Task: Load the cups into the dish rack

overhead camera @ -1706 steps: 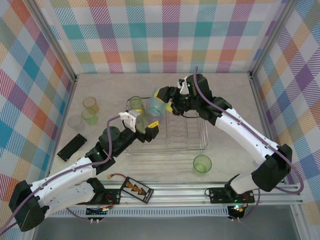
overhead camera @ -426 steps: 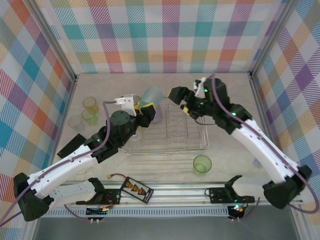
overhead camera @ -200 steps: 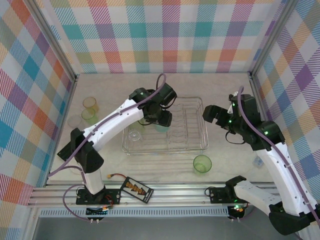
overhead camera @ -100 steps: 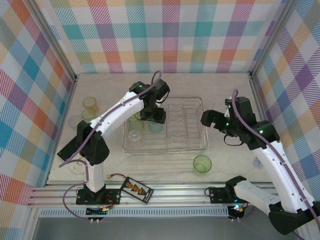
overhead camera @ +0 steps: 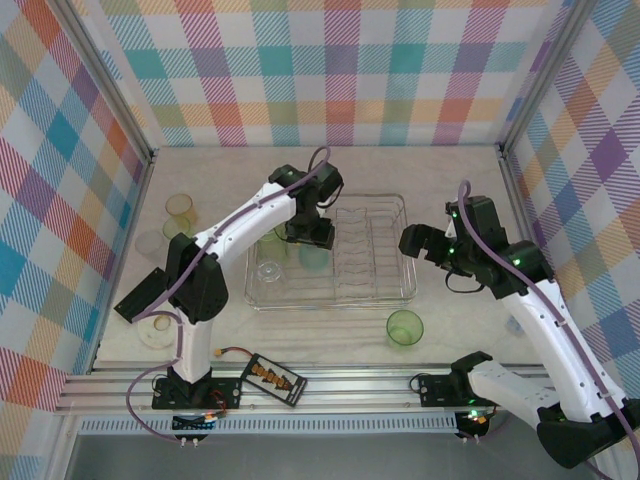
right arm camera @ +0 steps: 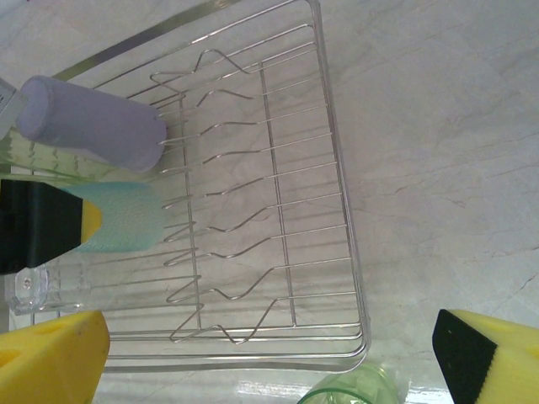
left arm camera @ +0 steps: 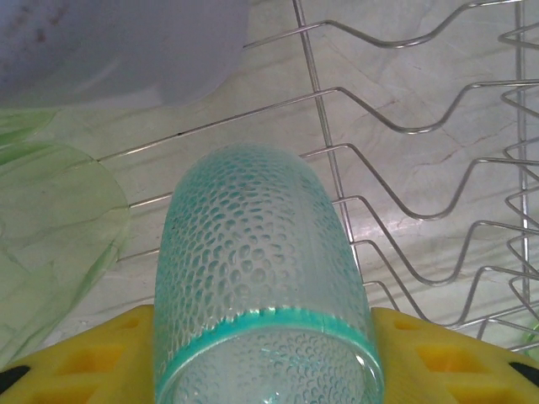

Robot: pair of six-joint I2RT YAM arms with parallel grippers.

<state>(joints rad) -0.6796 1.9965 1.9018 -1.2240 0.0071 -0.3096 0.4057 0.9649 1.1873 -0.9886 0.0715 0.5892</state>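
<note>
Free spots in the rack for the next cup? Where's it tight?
The rack is bare wire across its right half, from the teal cup to the right rim. The left end is crowded: lilac cup, green cup, clear cup, and the left gripper on the teal cup.

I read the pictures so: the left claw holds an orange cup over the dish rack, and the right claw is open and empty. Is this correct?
One detail is wrong: the left claw holds a teal cup, not an orange one, as the left wrist view shows. The rest stands: the cup is over the dish rack, and the right claw is open and empty.
</note>
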